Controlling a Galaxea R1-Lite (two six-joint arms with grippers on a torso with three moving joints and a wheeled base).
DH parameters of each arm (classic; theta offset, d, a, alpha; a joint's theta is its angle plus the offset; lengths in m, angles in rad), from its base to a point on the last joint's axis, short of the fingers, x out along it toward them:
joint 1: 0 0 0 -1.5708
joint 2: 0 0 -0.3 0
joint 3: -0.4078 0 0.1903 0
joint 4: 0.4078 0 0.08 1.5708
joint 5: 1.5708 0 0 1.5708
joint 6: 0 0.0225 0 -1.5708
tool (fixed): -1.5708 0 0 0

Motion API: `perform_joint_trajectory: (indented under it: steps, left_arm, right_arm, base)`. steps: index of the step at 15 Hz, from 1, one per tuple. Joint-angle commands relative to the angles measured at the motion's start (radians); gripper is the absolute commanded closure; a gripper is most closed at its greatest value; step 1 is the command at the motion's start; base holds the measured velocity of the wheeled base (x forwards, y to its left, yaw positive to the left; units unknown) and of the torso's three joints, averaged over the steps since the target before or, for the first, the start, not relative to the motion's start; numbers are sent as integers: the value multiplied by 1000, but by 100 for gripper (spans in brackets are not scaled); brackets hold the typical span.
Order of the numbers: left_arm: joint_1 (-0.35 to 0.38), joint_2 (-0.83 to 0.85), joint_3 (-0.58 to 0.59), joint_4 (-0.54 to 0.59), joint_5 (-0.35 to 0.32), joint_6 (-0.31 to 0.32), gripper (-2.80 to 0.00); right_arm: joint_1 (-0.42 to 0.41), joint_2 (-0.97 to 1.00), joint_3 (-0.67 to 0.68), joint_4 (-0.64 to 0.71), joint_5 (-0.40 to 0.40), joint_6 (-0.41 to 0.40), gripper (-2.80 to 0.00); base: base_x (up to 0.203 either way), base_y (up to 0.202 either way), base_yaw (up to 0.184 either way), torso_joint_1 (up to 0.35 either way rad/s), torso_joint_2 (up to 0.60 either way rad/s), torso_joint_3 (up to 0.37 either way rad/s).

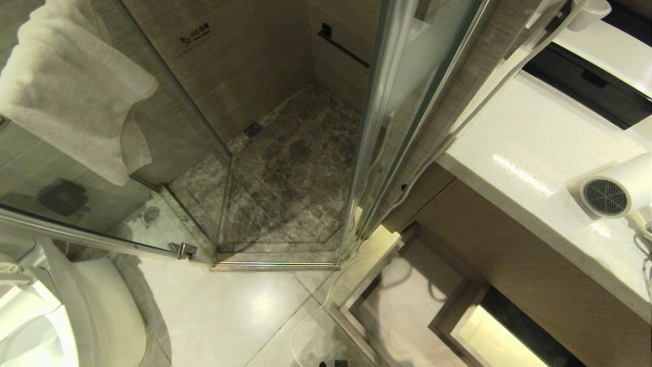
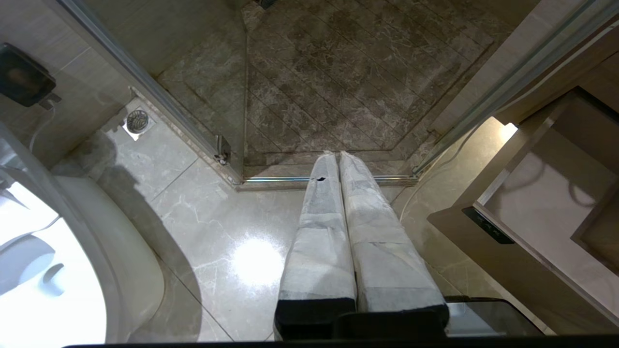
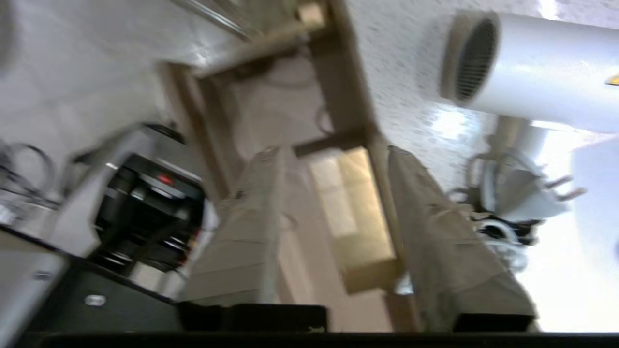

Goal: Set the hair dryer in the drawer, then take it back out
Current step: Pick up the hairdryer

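The white hair dryer (image 1: 619, 188) lies on the white counter (image 1: 530, 153) at the far right, its grey mesh grille facing me. Below the counter the wood-grain drawer (image 1: 402, 290) stands pulled out, with nothing lying in it. Neither arm appears in the head view. In the right wrist view my right gripper (image 3: 333, 152) is open and empty, hovering over the drawer (image 3: 280, 106) beside the counter's edge. The hair dryer (image 3: 532, 72) and its bundled cord (image 3: 508, 203) lie off to one side of it. My left gripper (image 2: 338, 154) is shut and empty, hanging above the floor tiles beside the drawer (image 2: 541, 193).
A glass shower enclosure (image 1: 377, 127) stands ahead, with a white towel (image 1: 71, 86) hung at the left. The toilet (image 1: 61, 316) is at the lower left. A thin white cable (image 1: 310, 316) runs over the floor by the drawer. The robot's dark base (image 3: 145, 212) is near the right gripper.
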Motion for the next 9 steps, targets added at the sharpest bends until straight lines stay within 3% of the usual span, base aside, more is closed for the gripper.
perform_joint_trajectory:
  steps: [1,5,9]
  left_arm:
    - [0,0,2,0,0,0,0]
    - [0,0,2,0,0,0,0]
    - [0,0,2,0,0,0,0]
  right_arm:
    - [-120,107,-3,-17,8,-144,-280]
    - [-246,228,-26,-171,9,-302,-280]
    - [-302,365,-163,-185,6,-332,-280]
  base:
    - [0,0,0,0,0,0]
    - [0,0,0,0,0,0]
    - [0,0,0,0,0,0]
